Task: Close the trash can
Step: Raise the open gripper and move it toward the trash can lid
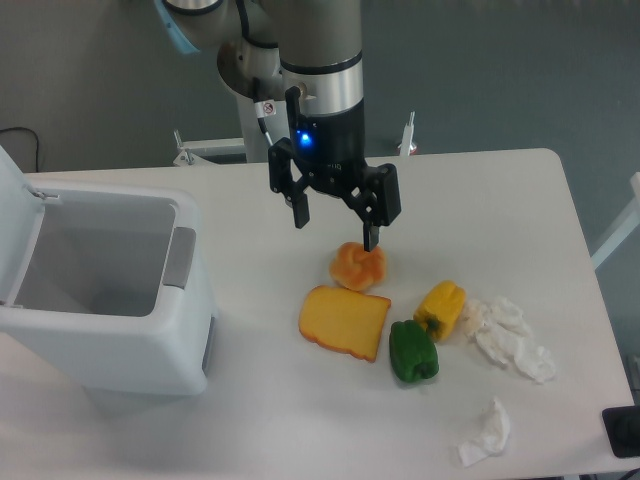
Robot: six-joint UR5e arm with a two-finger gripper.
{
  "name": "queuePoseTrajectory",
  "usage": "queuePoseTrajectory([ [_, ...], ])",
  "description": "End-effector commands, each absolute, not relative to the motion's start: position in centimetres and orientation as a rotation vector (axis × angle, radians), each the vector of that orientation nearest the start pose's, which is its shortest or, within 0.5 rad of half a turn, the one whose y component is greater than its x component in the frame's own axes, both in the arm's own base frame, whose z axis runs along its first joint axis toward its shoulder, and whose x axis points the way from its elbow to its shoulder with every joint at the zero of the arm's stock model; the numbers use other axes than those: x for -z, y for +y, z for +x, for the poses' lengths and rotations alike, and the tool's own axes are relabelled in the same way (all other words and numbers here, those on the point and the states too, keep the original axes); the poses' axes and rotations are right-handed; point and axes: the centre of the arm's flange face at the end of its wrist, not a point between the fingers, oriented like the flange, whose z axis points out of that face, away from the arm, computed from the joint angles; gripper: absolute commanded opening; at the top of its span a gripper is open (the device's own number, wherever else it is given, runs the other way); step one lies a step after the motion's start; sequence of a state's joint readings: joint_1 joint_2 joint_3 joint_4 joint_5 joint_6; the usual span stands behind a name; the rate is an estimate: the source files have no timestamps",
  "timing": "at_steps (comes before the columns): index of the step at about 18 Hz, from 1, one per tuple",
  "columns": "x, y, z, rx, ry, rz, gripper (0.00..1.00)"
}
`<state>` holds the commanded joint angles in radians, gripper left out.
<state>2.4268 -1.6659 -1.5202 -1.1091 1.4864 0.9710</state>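
The trash can is a large white boxy bin at the table's left side. Its lid stands swung up at the far left, so the inside shows, and a grey latch tab sits on its right rim. My gripper hangs over the middle of the table, well right of the bin, with its fingers spread open and nothing between them. The fingertips are high above the table, which holds an orange bun-like food item.
Right of the bin lie a yellow-orange slice of bread, a green pepper, a yellow pepper and crumpled white tissues. A dark object sits at the front right table corner.
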Motion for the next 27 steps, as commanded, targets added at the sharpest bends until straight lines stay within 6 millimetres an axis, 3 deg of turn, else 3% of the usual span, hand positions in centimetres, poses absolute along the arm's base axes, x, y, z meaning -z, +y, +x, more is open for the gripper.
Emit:
queuePoseTrajectory([
  [17,-53.8,47.8,-32.5,-0.401,0.203,-2.711,1.0],
  [20,-54.7,47.8,-31.2,-0.365,0.197,-2.674,1.0],
  [24,-57.0,47.8,-29.0,-0.267,-0.014,-2.589,1.0],
  [27,-58.7,47.7,-27.3,-0.166,-0.053,-2.504,1.0],
])
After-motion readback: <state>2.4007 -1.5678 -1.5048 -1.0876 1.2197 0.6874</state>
